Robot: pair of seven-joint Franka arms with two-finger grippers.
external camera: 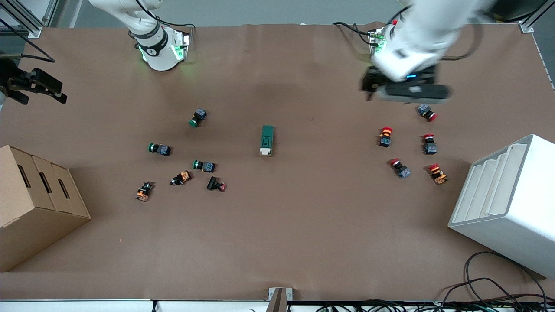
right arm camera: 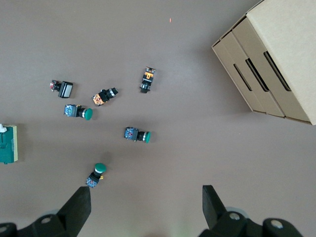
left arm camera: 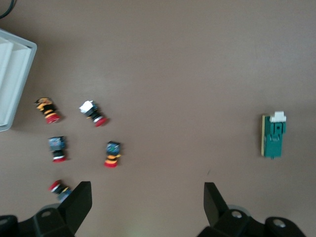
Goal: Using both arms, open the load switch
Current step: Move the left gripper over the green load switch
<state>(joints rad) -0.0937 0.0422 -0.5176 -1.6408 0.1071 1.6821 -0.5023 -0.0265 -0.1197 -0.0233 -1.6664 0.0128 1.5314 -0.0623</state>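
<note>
The load switch (external camera: 267, 140), a dark-green block with a white tab at the end nearer the front camera, lies flat at the middle of the table. It also shows in the left wrist view as the load switch (left arm camera: 274, 136) and, cut by the picture's edge, in the right wrist view (right arm camera: 9, 144). My left gripper (external camera: 368, 89) hangs open and empty over the table toward the left arm's end, above the red-capped buttons; its jaws (left arm camera: 147, 200) stand wide apart. My right gripper (external camera: 41, 95) is up in the air at the right arm's end, also open and empty (right arm camera: 145, 202).
Several red-capped push buttons (external camera: 385, 136) lie toward the left arm's end, beside a white slotted rack (external camera: 507, 203). Green-capped buttons (external camera: 198, 117) and orange-black ones (external camera: 181, 177) lie toward the right arm's end, beside a cardboard box (external camera: 34, 203). Cables (external camera: 490, 286) trail at the near edge.
</note>
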